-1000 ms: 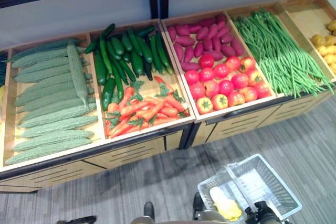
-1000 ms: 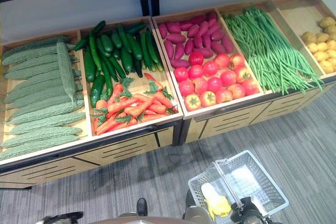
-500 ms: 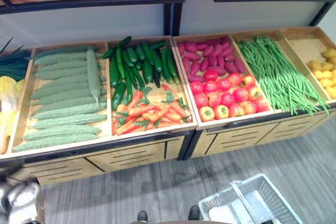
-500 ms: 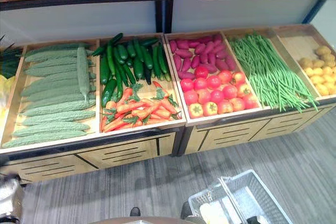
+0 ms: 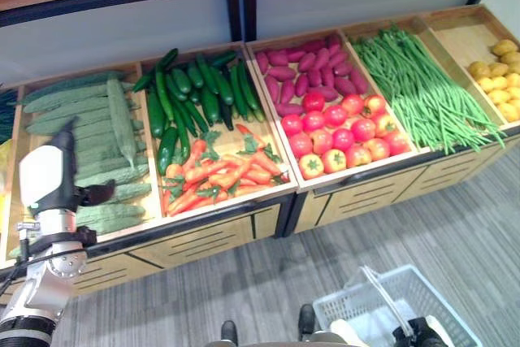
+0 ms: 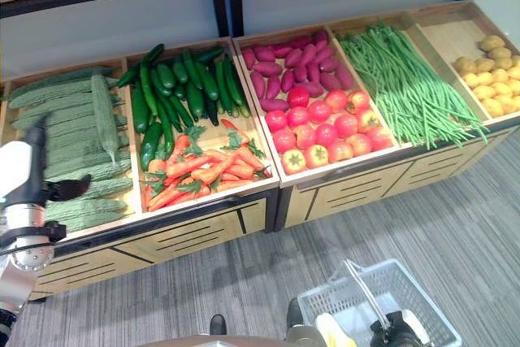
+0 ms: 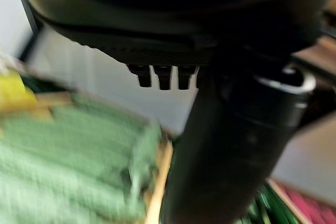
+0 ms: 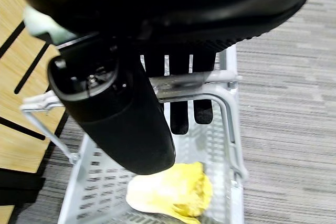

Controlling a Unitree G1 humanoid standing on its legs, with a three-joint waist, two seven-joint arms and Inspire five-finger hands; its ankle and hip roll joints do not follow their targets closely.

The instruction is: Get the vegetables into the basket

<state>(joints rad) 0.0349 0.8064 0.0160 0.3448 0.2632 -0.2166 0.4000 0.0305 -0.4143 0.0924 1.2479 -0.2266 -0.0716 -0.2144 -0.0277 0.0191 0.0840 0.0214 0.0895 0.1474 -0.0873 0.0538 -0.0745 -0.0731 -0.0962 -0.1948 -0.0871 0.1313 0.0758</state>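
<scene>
Reaching out at nine o'clock, the left hand (image 5: 50, 178) hangs open over the bumpy green gourds (image 5: 85, 132). They look stiff and light, best held mid-length. The right hand (image 8: 157, 51) curls round the basket (image 8: 231, 145) handle at five o'clock.

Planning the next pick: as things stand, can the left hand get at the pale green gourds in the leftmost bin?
Probably yes: the left hand hangs right over the gourds, nothing between them.
</scene>
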